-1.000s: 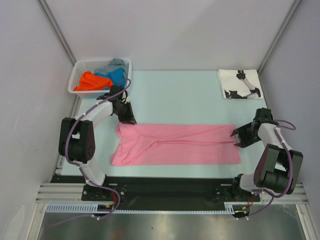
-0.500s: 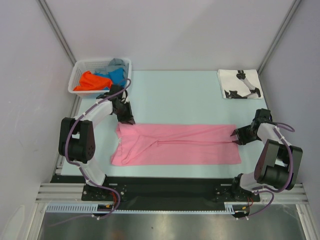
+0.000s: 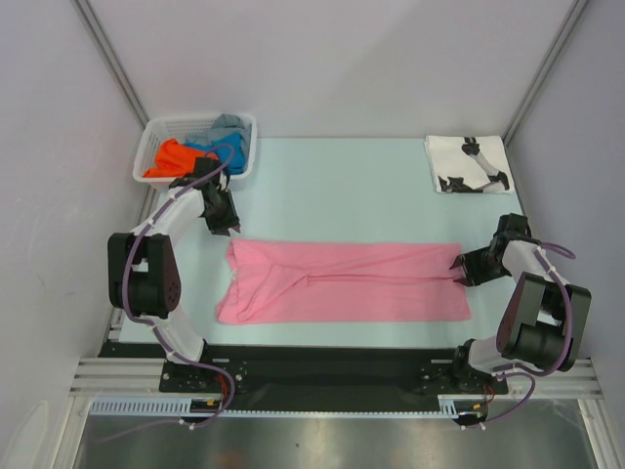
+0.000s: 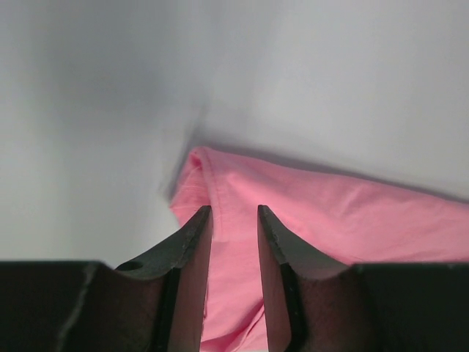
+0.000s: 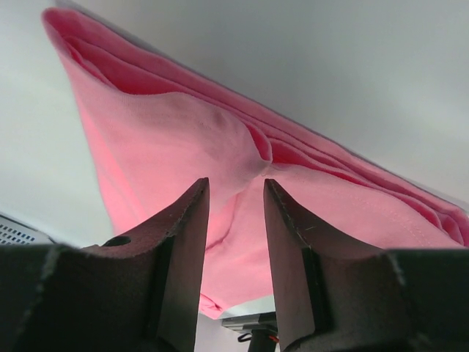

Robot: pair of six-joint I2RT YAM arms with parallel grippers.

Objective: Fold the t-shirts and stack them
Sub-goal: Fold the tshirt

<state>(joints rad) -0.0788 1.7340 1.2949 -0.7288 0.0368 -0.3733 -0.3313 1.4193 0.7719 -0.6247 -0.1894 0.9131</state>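
The pink t-shirt [image 3: 342,281] lies flat on the table as a long band folded lengthwise. My left gripper [image 3: 230,227] is open and empty, just beyond the shirt's far left corner, not touching it. In the left wrist view the jaws [image 4: 233,209] stand slightly apart with the pink cloth [image 4: 330,213] ahead of them. My right gripper [image 3: 457,266] is at the shirt's right edge. In the right wrist view its jaws [image 5: 236,181] stand apart over the pink cloth [image 5: 168,132], with nothing clamped.
A white lattice basket [image 3: 154,137] at the far left holds an orange shirt [image 3: 174,156], a blue shirt [image 3: 229,149] and a grey shirt [image 3: 229,124]. A folded white shirt with black print [image 3: 467,164] lies at the far right. Walls enclose the table.
My left gripper has drawn back from the shirt's far left corner towards the basket. My right gripper has narrowed its opening slightly at the right edge. The shirt has not moved.
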